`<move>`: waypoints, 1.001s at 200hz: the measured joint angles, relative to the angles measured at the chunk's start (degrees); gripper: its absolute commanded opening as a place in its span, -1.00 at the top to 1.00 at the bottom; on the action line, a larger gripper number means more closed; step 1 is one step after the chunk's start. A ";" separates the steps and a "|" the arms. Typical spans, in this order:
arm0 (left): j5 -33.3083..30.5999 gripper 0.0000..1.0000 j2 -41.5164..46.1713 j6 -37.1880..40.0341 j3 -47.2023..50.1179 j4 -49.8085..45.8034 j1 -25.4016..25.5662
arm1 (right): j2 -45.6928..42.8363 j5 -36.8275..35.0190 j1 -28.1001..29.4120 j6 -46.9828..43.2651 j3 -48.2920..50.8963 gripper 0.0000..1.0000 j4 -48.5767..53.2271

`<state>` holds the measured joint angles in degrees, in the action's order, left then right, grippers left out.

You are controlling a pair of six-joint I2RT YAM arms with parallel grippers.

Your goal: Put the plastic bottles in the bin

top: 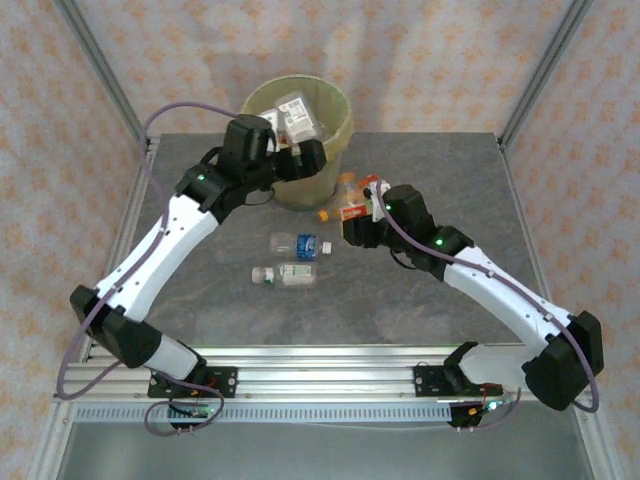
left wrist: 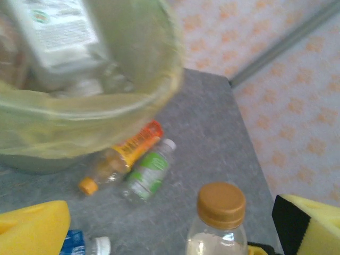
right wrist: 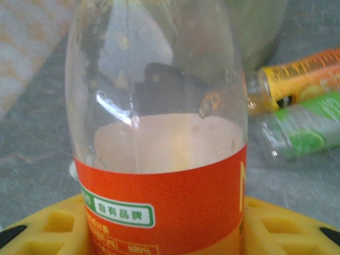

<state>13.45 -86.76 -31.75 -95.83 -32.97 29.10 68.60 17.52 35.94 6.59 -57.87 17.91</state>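
1. Bin [top: 336,100]: set at the far middle of the surface [top: 420,300]. Several binned bottles [top: 296,115] are seen inside it, lying on the yellowish liner.
2. Left hand [top: 298,158]: held over the near rim of the bin. Its yellow fingers [left wrist: 32,228] are spread wide, and nothing is gripped between them.
3. Right hand [right wrist: 159,234]: placed just right of the bin, near its base. Its fingers [right wrist: 48,226] are closed against both sides of the orange bottle [right wrist: 159,202], which is gripped at its label. Whether the bottle's base touches the surface cannot be told.
4. Orange bottle: clear above the label and shown upright from the left wrist, with a brown-orange cap [left wrist: 221,204] on top.
5. Yellow bottle [left wrist: 125,154]: laid on its side on the surface, close beside the foot of the bin, with an orange cap at its near end.
6. Green bottle [left wrist: 147,176]: laid just beside the yellow bottle, on the side away from the bin and roughly parallel to it.
7. Blue bottle [top: 300,244]: laid on its side at mid-surface, near of the bin and apart from both hands.
8. White bottle [top: 285,274]: laid just near of the blue bottle, also on its side.
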 measured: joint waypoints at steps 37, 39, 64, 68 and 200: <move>4.70 -0.68 -5.27 1.95 -4.87 0.04 2.29 | -1.86 1.27 0.02 0.00 0.57 0.47 -5.68; 4.81 -0.67 -5.53 1.97 -5.20 0.07 2.43 | -1.90 1.38 0.02 0.00 0.57 0.47 -5.97; 5.73 -0.57 -8.37 3.41 -9.16 -0.28 3.54 | -2.03 1.81 0.07 0.00 0.57 0.47 -7.72; 5.79 -0.53 -8.79 3.58 -9.70 -0.35 3.63 | -2.03 1.86 0.07 0.00 0.57 0.46 -7.91; 6.95 0.75 -12.15 6.38 -13.49 -1.49 5.05 | -2.03 1.31 0.66 0.28 0.57 -0.28 -10.27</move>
<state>20.40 -98.91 -25.36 -109.32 -34.46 34.15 66.57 18.83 36.60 6.87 -57.30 7.64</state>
